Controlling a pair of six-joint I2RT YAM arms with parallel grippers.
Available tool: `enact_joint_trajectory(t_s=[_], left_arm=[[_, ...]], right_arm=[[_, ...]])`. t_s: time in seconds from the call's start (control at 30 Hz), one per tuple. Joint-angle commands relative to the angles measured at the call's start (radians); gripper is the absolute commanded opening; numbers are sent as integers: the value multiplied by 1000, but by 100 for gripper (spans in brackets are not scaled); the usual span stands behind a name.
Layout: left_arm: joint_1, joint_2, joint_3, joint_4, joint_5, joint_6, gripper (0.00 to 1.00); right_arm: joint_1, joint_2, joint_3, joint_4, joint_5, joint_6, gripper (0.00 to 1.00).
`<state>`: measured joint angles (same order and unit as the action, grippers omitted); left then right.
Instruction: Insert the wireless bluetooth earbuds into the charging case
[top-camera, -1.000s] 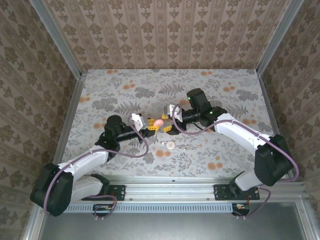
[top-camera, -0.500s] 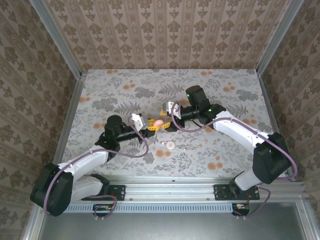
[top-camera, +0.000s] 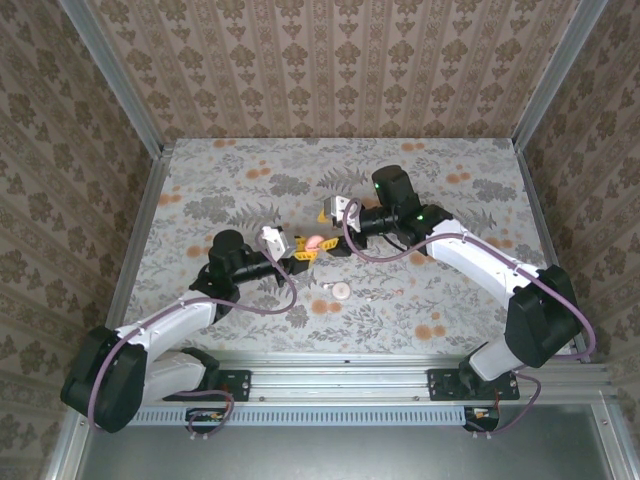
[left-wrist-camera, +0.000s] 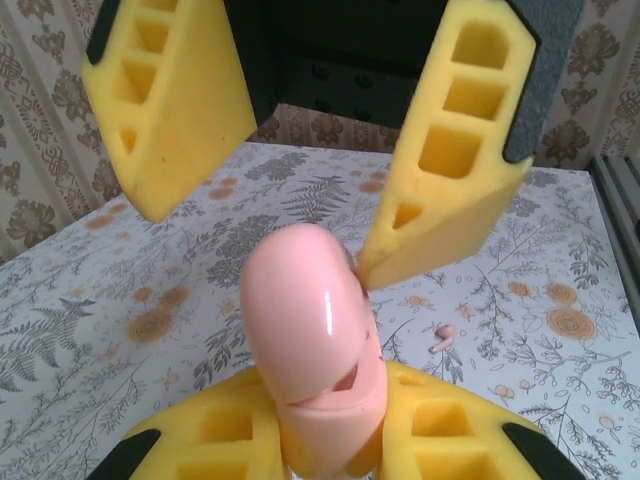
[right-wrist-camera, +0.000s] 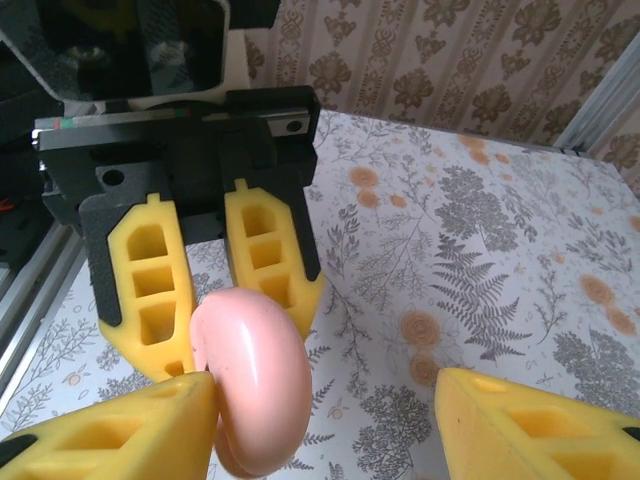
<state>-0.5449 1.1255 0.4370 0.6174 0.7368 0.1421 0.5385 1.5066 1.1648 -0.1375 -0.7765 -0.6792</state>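
Left claw (left-wrist-camera: 330, 440): clamping the case (left-wrist-camera: 310, 320).
Right claw (right-wrist-camera: 325, 420): gaping open astride it.
Earbud (left-wrist-camera: 443, 338): lying near-right on worktop (left-wrist-camera: 560, 260).

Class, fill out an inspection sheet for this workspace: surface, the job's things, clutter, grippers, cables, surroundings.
Surface: floral-print table, flat.
Job's things: pink charging case held off the table; small pinkish piece lying on the table, possibly an earbud, too small to confirm.
Clutter: pale round disc on the table, purpose unclear.
Grippers: left gripper shut on the case; right gripper open, one finger beside the case.
Cables: purple cable looped along each arm.
Surroundings: patterned walls; metal frame rail at the near edge.
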Motion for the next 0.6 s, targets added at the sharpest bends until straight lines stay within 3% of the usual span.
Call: enact_joint_trajectory(t_s=[0.0, 0.57], left_arm=[[-3, -5, 8, -1, 42, 11, 17], [2, 6, 0, 24, 1, -6, 16]], right_arm=[[-12, 5, 40, 72, 46, 30, 60], [-14, -20, 31, 59, 92, 36, 60]])
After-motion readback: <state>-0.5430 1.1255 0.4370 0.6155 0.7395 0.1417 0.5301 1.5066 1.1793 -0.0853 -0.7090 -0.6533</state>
